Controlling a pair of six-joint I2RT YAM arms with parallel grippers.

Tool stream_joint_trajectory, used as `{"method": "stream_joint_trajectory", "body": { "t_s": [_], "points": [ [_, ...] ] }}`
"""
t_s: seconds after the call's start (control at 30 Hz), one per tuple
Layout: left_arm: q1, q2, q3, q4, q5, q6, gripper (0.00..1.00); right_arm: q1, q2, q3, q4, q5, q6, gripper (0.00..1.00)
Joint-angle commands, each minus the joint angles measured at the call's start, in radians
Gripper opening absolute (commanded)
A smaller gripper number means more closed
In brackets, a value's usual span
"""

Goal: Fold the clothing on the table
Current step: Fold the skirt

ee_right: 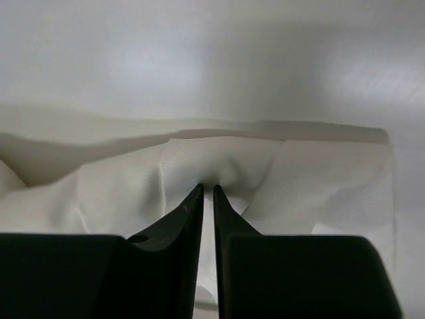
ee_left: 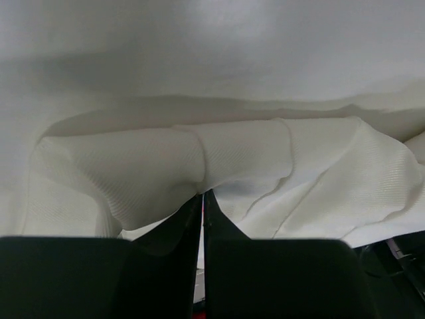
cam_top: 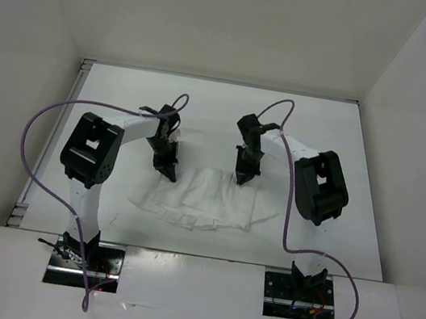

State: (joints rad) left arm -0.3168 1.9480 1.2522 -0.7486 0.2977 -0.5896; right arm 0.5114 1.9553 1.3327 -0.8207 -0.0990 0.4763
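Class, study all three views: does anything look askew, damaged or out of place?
Nothing is spilled or damaged. The pleated garment lies rumpled and lopsided on the table, its near edge jagged, with the left gripper and right gripper each shut on its far edge.

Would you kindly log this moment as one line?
left gripper: shut on clothing | right gripper: shut on clothing | clothing: rumpled on table

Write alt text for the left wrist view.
The left gripper pinches a bunched fold of the white clothing, its two black fingers nearly together at bottom centre. The finely ribbed fabric spreads across the frame, with the white table beyond it.
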Motion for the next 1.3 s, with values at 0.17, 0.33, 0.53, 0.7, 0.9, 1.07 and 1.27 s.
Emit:
{"method": "stream_joint_trajectory", "body": {
  "t_s": [0.17,0.33,0.53,0.7,0.9,1.07,1.27],
  "points": [
    [0.057,0.276,0.406,0.112,-0.129,0.003,0.09,-0.12,0.103,0.359,0.019,0.165,-0.081,0.15],
    [0.111,0.33,0.549,0.066,-0.138,0.013,0.09,-0.162,0.013,0.381,0.018,0.214,-0.081,0.27],
    [0.122,0.253,0.472,0.121,-0.112,0.004,0.11,-0.208,-0.087,0.292,0.018,0.222,-0.071,0.39],
    [0.122,0.229,0.414,0.158,-0.08,-0.006,0.11,-0.26,-0.07,0.209,0.101,0.122,-0.071,0.41],
    [0.122,0.21,0.38,0.158,-0.071,-0.006,0.11,-0.271,0.017,0.209,0.155,0.048,-0.053,0.41],
    [0.122,0.201,0.371,0.158,-0.081,0.004,0.11,-0.28,0.077,0.209,0.184,-0.03,-0.033,0.41],
    [0.122,0.201,0.371,0.158,-0.081,0.004,0.11,-0.28,0.113,0.218,0.157,-0.041,-0.024,0.41]
  ]
}}
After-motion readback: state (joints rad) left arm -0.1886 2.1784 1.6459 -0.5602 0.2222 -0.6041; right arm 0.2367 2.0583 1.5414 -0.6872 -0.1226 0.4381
